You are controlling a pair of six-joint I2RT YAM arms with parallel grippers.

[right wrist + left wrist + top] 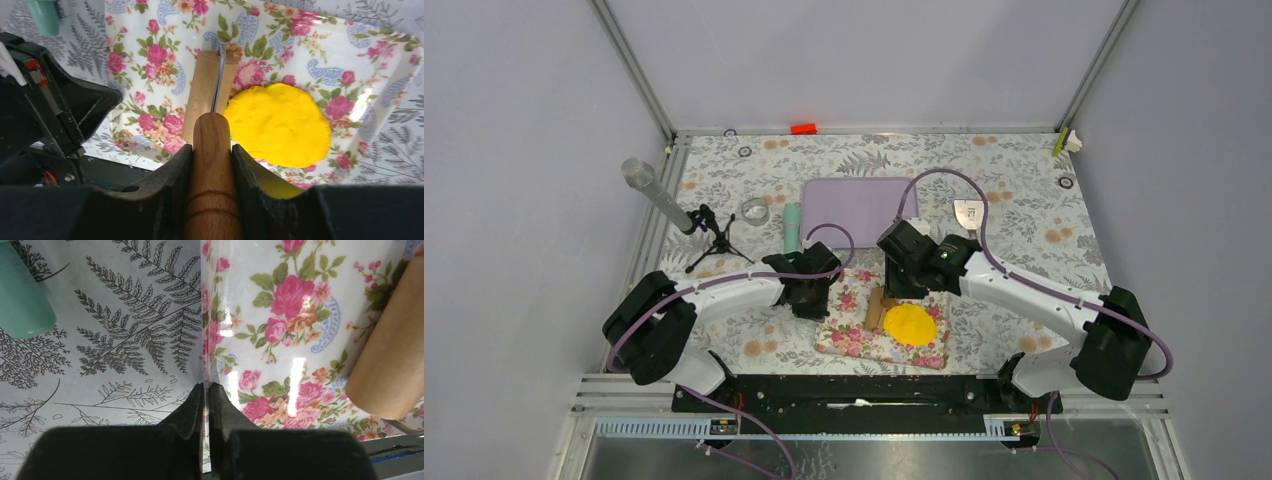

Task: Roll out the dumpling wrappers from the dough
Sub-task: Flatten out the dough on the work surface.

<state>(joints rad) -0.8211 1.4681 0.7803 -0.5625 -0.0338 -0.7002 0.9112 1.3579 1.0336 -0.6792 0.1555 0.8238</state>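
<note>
The dough point(277, 125) is a flattened, roundish yellow sheet lying on a floral mat point(150, 65), also seen from above as the dough point(910, 323). My right gripper point(212, 150) is shut on the wooden handle point(212, 175) of a rolling pin. The pin's roller point(205, 90) rests on the mat right beside the dough's left edge. At the mat's left edge point(204, 340), my left gripper point(205, 386) is shut, and that edge runs into the slit between its fingers. The roller point(390, 355) shows at the right of that view. No dumpling wrappers are in view.
Behind the mat point(844, 335) lie a purple board point(859, 205), a teal cylinder point(792, 228), a clear ring point(754, 210) and a metal scraper point(969, 212). A small tripod point(714, 240) with a grey tube point(656, 193) stands at the back left.
</note>
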